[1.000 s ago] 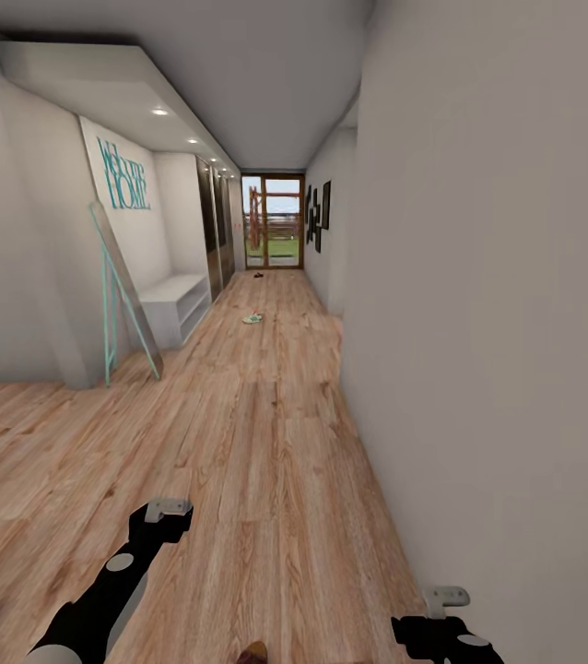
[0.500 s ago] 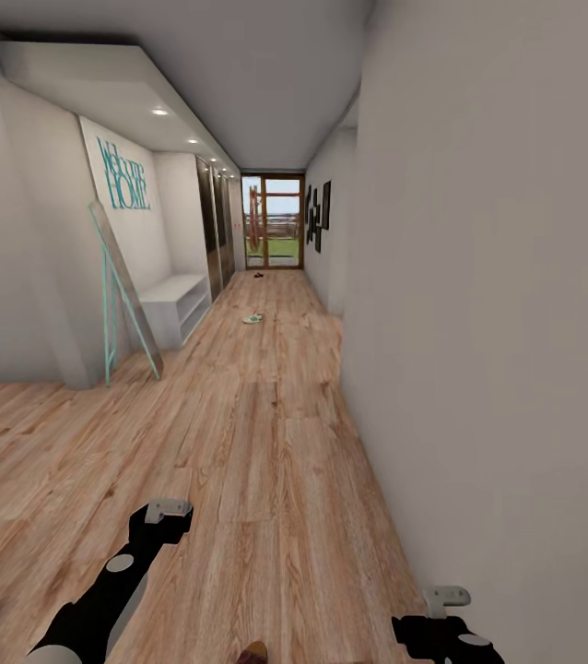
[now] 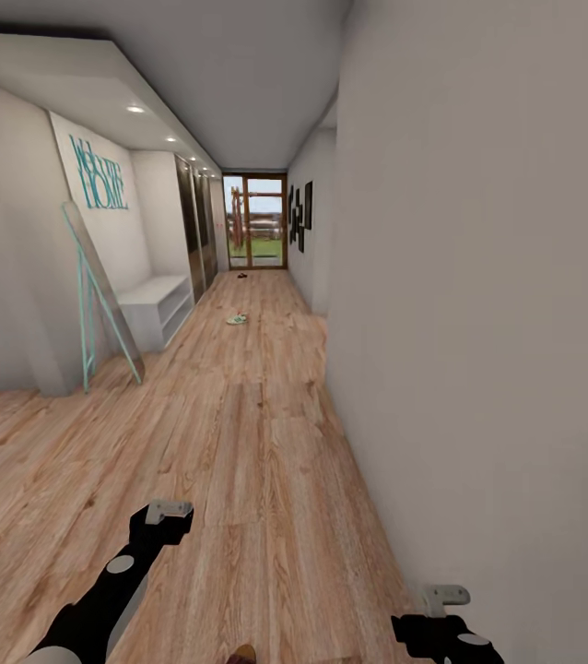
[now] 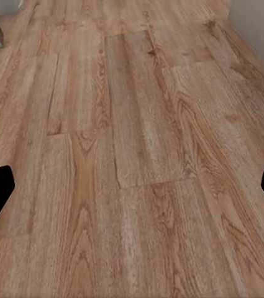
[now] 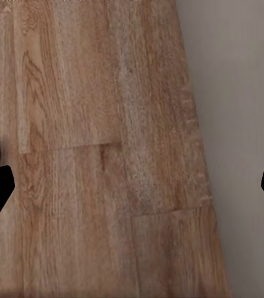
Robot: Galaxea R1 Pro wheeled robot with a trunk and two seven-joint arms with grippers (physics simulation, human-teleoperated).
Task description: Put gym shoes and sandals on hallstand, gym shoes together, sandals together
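Head view: the whole picture has shifted since a moment ago, so your camera turned; nothing is picked up yet. A gym shoe (image 3: 237, 319) lies mid-frame on the floor (image 3: 239, 443), near the rack (image 3: 154, 309) at left. Wrist views: both grippers (image 4: 132, 186) (image 5: 132, 186) are spread, empty.

Whole head view shifted leftward, hallstand (image 3: 151, 309) and gym shoe (image 3: 237, 319) alike: camera turn.
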